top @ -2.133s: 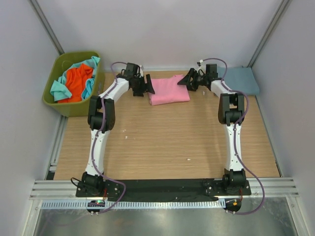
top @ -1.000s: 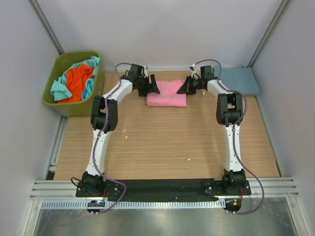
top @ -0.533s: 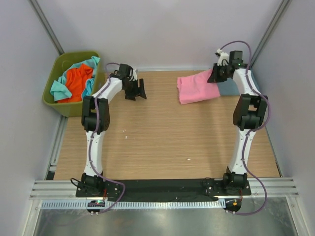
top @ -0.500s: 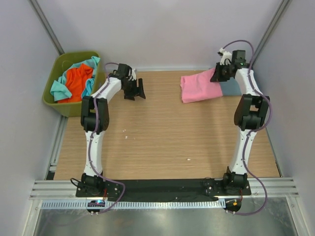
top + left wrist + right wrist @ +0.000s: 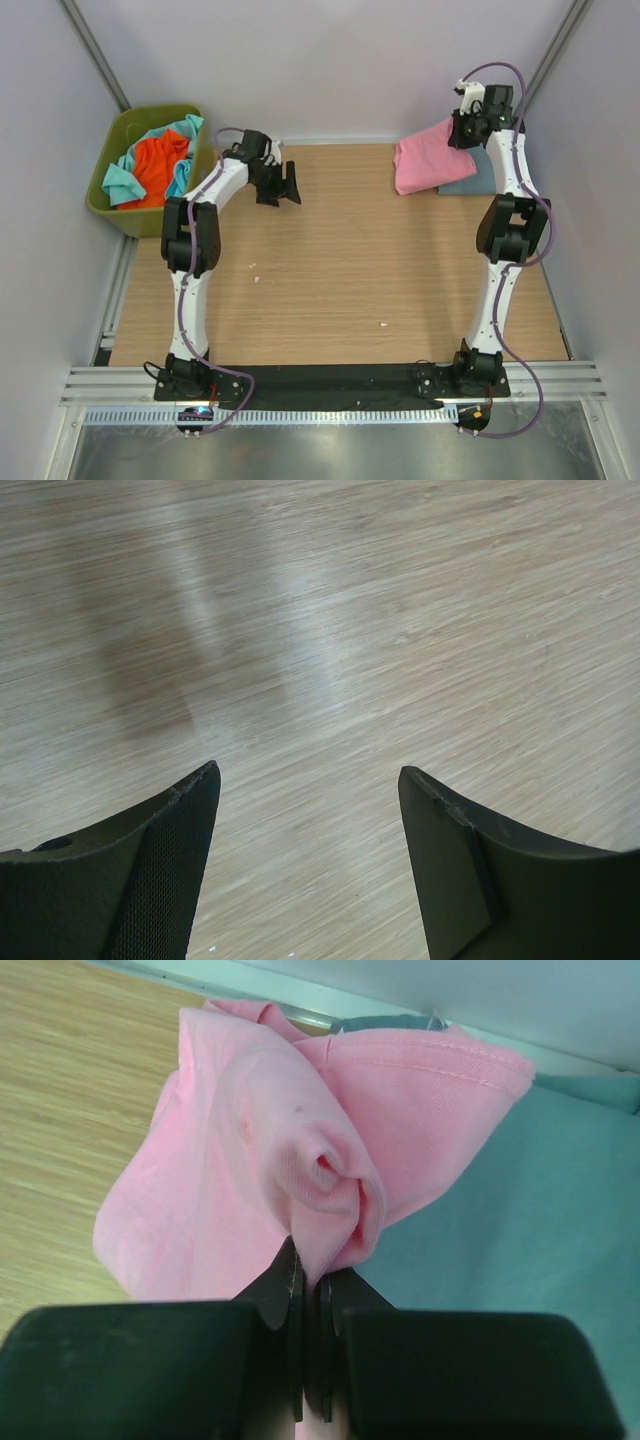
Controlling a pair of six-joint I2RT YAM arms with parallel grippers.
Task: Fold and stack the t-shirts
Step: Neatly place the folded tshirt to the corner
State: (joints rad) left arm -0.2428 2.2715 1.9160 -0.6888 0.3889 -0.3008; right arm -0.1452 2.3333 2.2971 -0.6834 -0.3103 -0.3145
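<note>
Over to the upper right goes the pink t-shirt (image 5: 250,1170), off the middle of the worktop (image 5: 340,260) where it lay a second ago. The right claw (image 5: 311,1270) is pinched tight on a bunched fold of it, and the cloth overlaps the dusty blue-grey t-shirt (image 5: 500,1240) in that corner. At upper left the left claw (image 5: 308,780) hovers wide open and empty, near the bin (image 5: 110,208) with the orange and teal shirts (image 5: 160,165).

From my overhead feed I see a light wood-grain surface (image 5: 330,290) boxed in by plain pale grey walls (image 5: 330,60), with slanted aluminium posts (image 5: 95,50) in the back corners. A slotted metal rail (image 5: 560,380) runs along the near edge; lighting is soft, even.
</note>
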